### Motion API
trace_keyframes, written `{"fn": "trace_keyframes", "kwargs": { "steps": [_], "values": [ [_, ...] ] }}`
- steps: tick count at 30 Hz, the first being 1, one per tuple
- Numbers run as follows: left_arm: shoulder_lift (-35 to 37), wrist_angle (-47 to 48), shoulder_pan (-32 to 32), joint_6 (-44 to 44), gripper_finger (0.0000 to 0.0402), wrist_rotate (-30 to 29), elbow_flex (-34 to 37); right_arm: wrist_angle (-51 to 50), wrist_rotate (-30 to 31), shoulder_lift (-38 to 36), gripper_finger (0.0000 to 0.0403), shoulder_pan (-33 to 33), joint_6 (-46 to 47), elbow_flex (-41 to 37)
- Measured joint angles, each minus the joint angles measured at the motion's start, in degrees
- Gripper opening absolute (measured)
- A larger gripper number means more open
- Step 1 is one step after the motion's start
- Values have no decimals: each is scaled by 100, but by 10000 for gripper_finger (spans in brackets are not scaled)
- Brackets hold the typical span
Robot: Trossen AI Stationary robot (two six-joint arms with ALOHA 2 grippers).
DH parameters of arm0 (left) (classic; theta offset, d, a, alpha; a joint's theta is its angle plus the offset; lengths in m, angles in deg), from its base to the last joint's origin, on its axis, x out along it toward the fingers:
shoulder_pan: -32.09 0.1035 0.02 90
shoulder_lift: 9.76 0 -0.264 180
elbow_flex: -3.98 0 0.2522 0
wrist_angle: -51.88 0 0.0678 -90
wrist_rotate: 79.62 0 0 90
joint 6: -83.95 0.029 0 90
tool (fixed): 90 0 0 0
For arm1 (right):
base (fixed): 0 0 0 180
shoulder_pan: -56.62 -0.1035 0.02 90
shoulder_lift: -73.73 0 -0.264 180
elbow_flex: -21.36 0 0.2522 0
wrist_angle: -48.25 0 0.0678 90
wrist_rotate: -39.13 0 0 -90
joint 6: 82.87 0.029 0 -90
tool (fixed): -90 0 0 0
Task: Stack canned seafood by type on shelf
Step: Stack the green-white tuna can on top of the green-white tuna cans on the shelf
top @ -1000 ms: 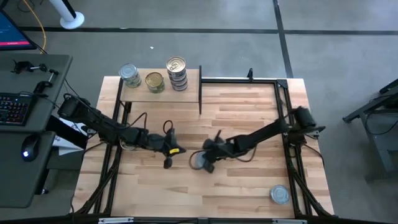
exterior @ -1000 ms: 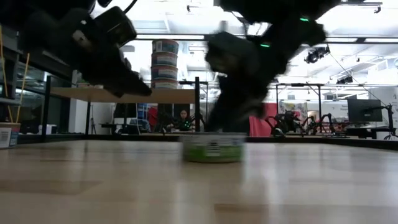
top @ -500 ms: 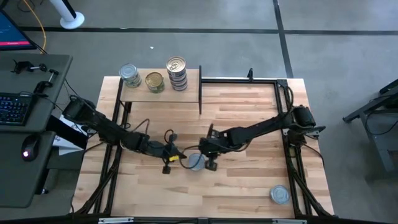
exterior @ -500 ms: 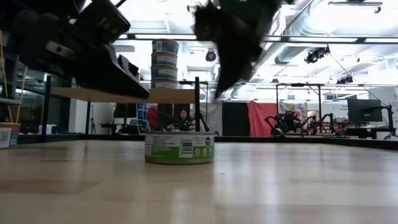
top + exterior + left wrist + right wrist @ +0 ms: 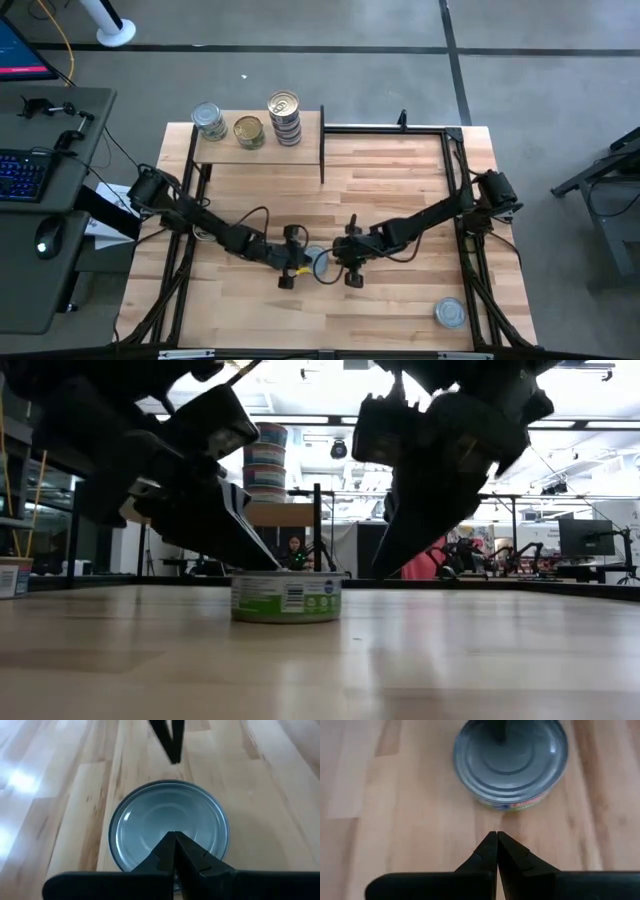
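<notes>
A short round seafood tin [image 5: 318, 262] sits upright on the wooden tabletop [image 5: 400, 180], just below the centre of the high view. The left gripper [image 5: 291, 268] is at its left edge and the right gripper [image 5: 350, 268] just to its right. Both have their fingers pressed fully together and hold nothing.

The tin looks rigid, fairly dense and smooth-sided, so it would likely slip under a light pinch. A grip across the side wall, with jaws spread wider than its width, seems the soundest hold; the rim offers little purchase.

In the upper left of the high view, the small shelf [image 5: 300, 155] carries a stack of tins [image 5: 284, 117] and two single tins [image 5: 228, 127].

The low view shows the tin's green-and-white side label [image 5: 287, 597] and both grippers angling down beside it. The left wrist view shows the plain silver-blue top [image 5: 169, 825] right behind that gripper's closed tips. The right wrist view shows a clear gap of bare wood between its tips [image 5: 497, 845] and the tin. Only the high view shows a further tin [image 5: 450, 313] at lower right.
</notes>
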State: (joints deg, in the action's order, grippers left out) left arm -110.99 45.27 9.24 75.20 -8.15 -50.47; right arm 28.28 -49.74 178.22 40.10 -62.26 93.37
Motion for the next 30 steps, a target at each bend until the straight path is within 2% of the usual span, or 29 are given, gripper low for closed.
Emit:
{"fn": "trace_keyframes", "kwargs": {
  "steps": [12,17,30],
  "values": [
    [942,1124,-276,-66,0,-660,109,334,385,134,0,13,-406,-33],
    [901,1035,-276,-213,0,-470,321,523,339,257,0,13,-609,-38],
    [822,544,-277,-154,0,-475,452,628,332,416,0,77,-145,-36]
  ]
}}
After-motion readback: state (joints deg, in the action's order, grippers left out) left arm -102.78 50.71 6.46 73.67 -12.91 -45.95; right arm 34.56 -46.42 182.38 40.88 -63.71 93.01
